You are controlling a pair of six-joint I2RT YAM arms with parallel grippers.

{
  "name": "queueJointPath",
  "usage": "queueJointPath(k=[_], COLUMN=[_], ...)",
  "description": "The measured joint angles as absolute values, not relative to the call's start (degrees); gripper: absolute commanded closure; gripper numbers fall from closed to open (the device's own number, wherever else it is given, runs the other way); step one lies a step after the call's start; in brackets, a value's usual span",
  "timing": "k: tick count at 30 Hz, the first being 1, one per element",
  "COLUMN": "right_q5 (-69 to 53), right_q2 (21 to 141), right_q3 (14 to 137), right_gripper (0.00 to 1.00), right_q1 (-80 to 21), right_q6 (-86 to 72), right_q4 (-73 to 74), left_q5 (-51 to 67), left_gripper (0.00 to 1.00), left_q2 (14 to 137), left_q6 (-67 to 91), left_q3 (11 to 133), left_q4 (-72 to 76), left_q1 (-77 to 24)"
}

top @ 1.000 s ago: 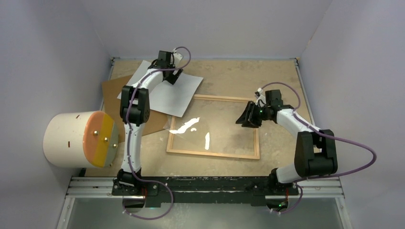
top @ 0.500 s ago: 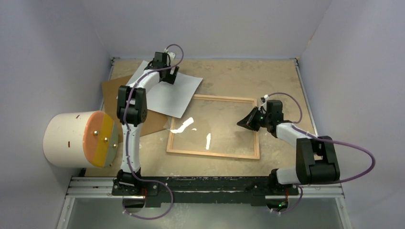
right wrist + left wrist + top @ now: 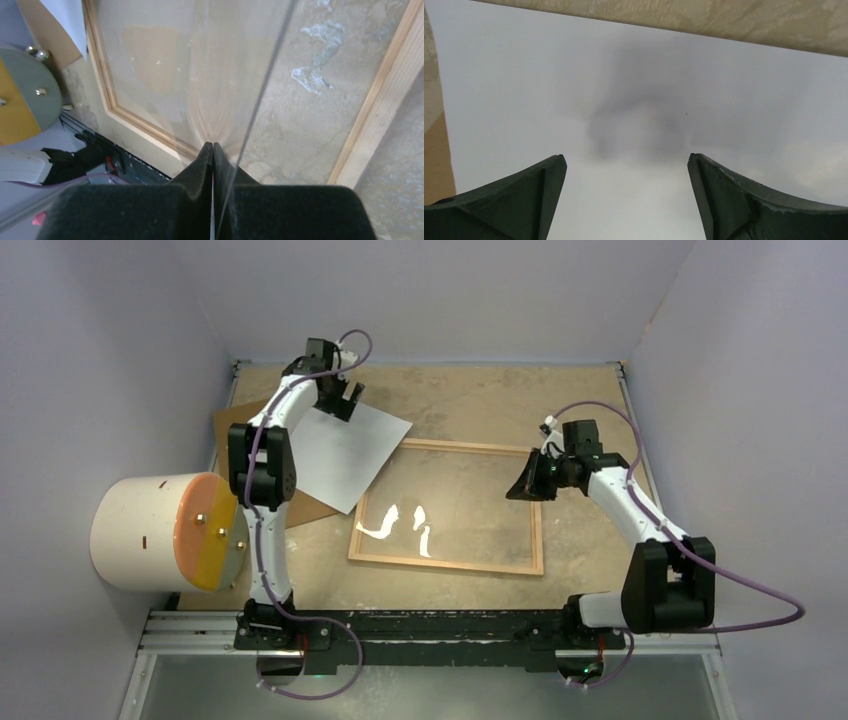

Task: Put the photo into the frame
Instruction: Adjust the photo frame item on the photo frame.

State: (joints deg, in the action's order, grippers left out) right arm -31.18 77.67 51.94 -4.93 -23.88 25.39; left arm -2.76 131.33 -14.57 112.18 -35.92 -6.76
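The photo point(image 3: 345, 455) lies white side up at the back left, partly on a brown board, its near corner reaching the frame. My left gripper point(image 3: 340, 400) hovers open over the photo's far corner. In the left wrist view the white sheet point(image 3: 634, 75) fills the picture between the spread fingers of that gripper point(image 3: 626, 165). The light-wood frame point(image 3: 445, 564) lies flat in the middle of the table. My right gripper point(image 3: 522, 485) is shut over the frame's right side. In the right wrist view its jaws point(image 3: 213, 146) pinch the thin edge of the clear pane point(image 3: 165, 65), which stands tilted above the wooden moulding point(image 3: 380, 100).
A brown backing board point(image 3: 232, 435) lies under the photo at the left edge. A big white cylinder with an orange face point(image 3: 160, 530) stands at the left. Grey walls close in the table on three sides. The arms' base rail point(image 3: 430, 625) runs along the near edge.
The right gripper has shut and shifted slightly back and right; the pane's reflections have moved. The left arm has swung left, and the photo has turned and slid left with it.
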Motion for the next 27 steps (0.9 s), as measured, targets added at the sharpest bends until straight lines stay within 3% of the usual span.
queueJointPath(k=[7, 12, 22, 27], right_q5=[-31.0, -31.0, -31.0, -31.0], right_q2=[77.7, 79.7, 86.0, 86.0], right_q3=[55.4, 59.9, 62.8, 63.7], right_gripper=[1.00, 1.00, 1.00, 1.00], right_q1=[-4.9, -5.8, -6.7, -6.7], right_q6=[-19.7, -18.5, -17.5, -17.8], right_q4=[33.2, 33.9, 34.3, 34.3], left_q5=[2.6, 5.1, 7.7, 7.3], left_gripper=[0.00, 0.00, 0.00, 0.00], left_q2=[123.2, 113.3, 104.7, 99.7], left_q6=[-17.1, -21.1, -32.6, -36.5], left_q3=[110.4, 98.9, 76.7, 71.4], left_q4=[-38.8, -38.3, -40.1, -40.7], left_q1=[-7.3, -11.2, -13.2, -14.0])
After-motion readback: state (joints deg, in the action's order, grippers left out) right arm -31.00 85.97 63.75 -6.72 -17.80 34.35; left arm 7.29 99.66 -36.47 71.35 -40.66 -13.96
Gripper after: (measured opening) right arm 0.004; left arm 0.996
